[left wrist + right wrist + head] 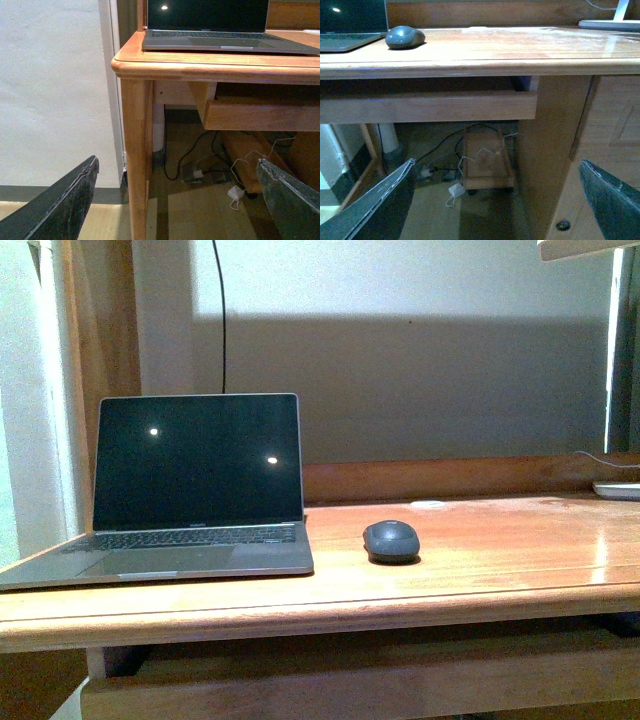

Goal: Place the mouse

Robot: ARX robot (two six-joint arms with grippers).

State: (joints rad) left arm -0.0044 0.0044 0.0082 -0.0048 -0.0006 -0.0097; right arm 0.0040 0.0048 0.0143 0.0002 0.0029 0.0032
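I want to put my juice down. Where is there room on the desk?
Bare wood runs from the mouse rightward to the white base at the desk's far right edge. There's also a narrow gap between mouse and laptop. The left side is crowded by the laptop.

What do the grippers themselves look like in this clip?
Only the fingertips show, in the wrist views. The left gripper and right gripper each have two broad, flat, dark grey-black fingers tapering to angled tips, with pale, worn inner edges. No cables or markings visible.

Wooden desk (480, 570) | open laptop (190, 490) sitting at its left front corner | mouse (391, 540) lying mid-desk, near front edge, apart from laptop | white base (617, 489) resting at right rear
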